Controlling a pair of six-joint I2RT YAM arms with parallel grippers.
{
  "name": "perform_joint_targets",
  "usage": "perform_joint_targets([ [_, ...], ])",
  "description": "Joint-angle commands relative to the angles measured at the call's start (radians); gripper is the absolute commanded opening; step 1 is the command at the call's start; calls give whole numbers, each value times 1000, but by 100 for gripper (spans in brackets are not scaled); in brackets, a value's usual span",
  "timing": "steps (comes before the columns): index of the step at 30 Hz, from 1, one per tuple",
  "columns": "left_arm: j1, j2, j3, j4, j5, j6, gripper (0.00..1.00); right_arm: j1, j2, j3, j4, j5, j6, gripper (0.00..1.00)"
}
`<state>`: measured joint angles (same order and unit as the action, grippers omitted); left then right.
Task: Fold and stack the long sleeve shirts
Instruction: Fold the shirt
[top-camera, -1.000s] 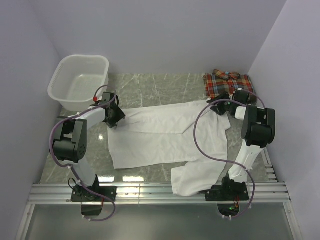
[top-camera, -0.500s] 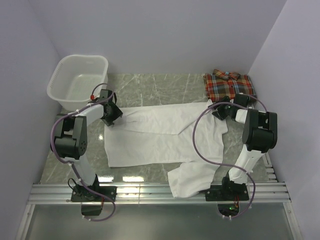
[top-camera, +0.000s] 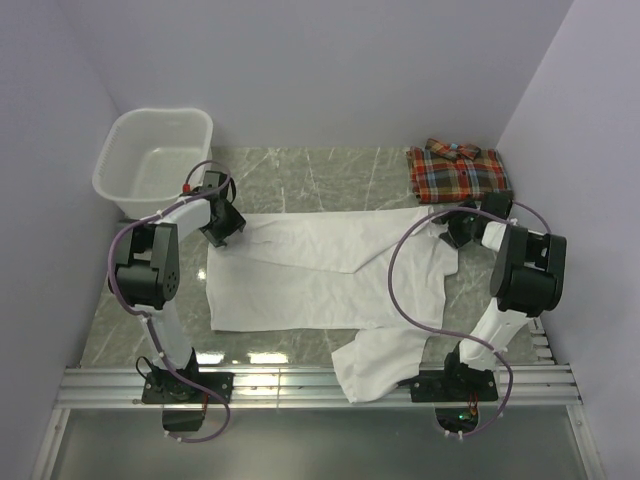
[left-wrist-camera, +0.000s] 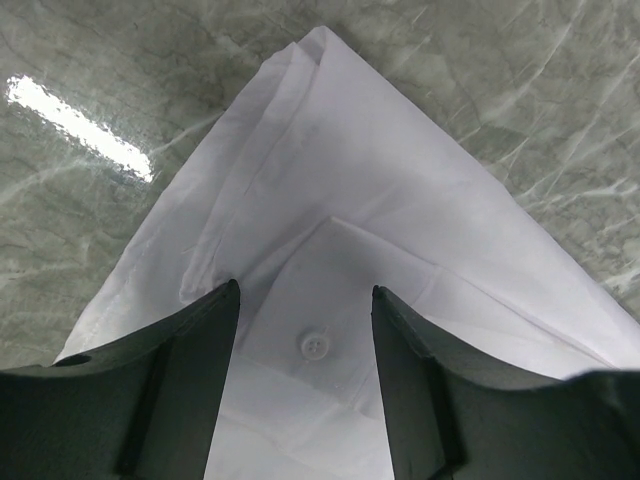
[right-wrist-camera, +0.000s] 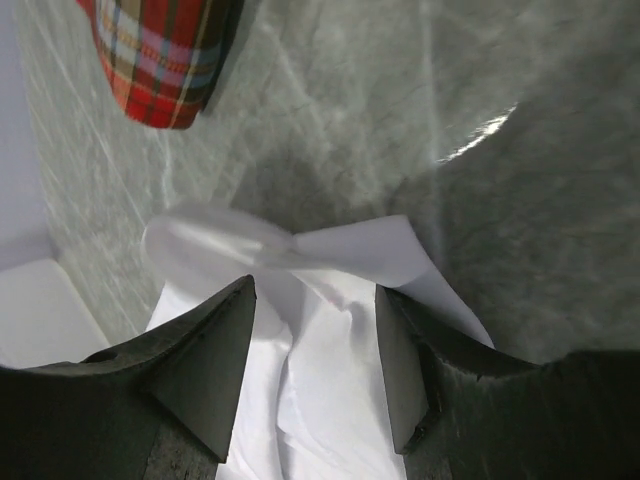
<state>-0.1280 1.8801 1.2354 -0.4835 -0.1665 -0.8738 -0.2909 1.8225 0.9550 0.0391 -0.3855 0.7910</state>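
The white shirt (top-camera: 320, 275) lies spread flat across the middle of the table, with one sleeve (top-camera: 385, 360) bunched at the near edge. My left gripper (top-camera: 222, 224) is over its far left corner, with open jaws straddling flat cloth and a button (left-wrist-camera: 315, 345); the gripper (left-wrist-camera: 305, 290) holds nothing. My right gripper (top-camera: 456, 226) is over the far right corner, with open jaws (right-wrist-camera: 315, 285) astride a rumpled white fold (right-wrist-camera: 330, 330). The plaid shirt (top-camera: 459, 171) lies folded at the far right and shows in the right wrist view (right-wrist-camera: 160, 55).
A white plastic laundry basket (top-camera: 155, 160) stands at the far left corner. Walls close in the table on the left, back and right. A metal rail (top-camera: 320, 385) runs along the near edge by the arm bases.
My right gripper has moved right and a little nearer, and my left gripper has moved slightly left and farther. The white shirt's far edge is drawn out wider, and the near sleeve has slid left.
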Motion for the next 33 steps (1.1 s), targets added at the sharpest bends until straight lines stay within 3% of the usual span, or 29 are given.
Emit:
perform_joint_targets([
  [1,41,54,9,-10,-21,39,63,-27,-52,24,-71,99,-62,59],
  [9,39,1,-31,31,28,65,64,28,-176,1,114,-19,-50,55],
  [16,22,-35,-22,37,45,67,67,153,-83,132,162,-128,-78,52],
  [24,22,-22,-22,33,41,64,68,170,96,186,205,-81,-4,52],
  [33,22,-15,-8,43,56,73,69,85,126,182,136,19,-24,52],
])
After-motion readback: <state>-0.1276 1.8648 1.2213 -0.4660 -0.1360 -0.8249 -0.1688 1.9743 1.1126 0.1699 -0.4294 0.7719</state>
